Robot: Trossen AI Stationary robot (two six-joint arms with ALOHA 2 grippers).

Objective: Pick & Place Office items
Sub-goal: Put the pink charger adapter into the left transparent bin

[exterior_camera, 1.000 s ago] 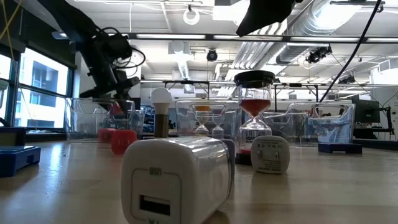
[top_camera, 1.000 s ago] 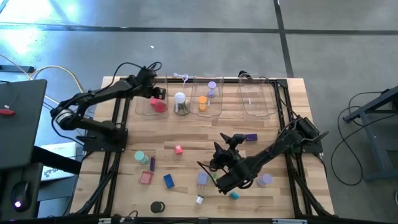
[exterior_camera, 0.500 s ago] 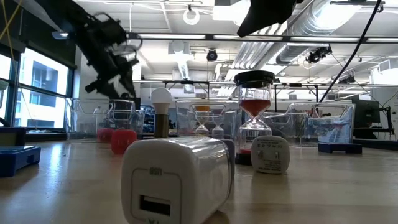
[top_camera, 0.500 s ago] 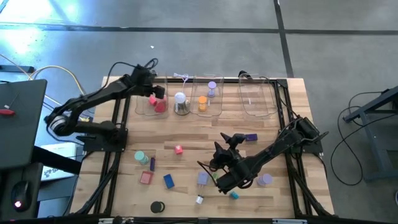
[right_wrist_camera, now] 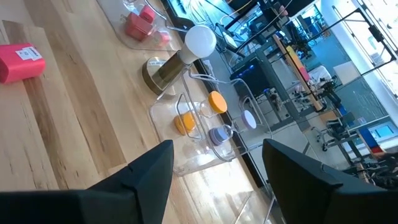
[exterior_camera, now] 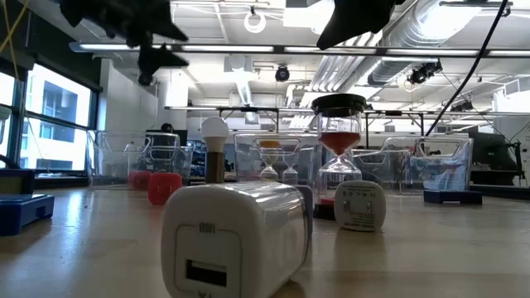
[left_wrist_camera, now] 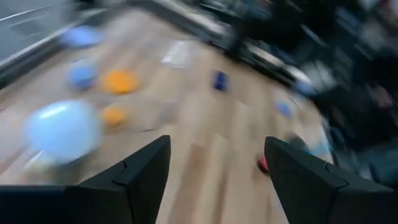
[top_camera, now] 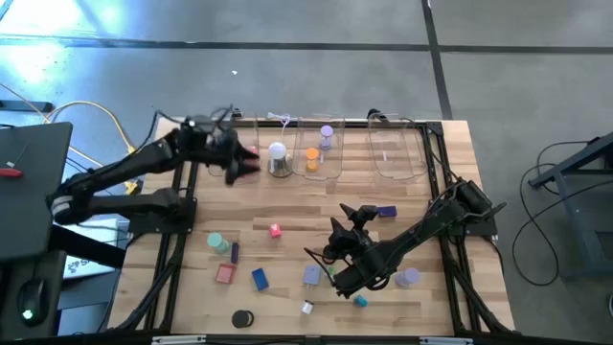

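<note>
The counter [top_camera: 421, 206] has bare wood mid-right. The left pincer [top_camera: 241, 165] hangs above the far bins, fingers apart, empty. The right pincer [top_camera: 366, 214] hovers centrally — apart too. Small office pieces [top_camera: 257, 278] lie scattered along the near-left edge.
</note>
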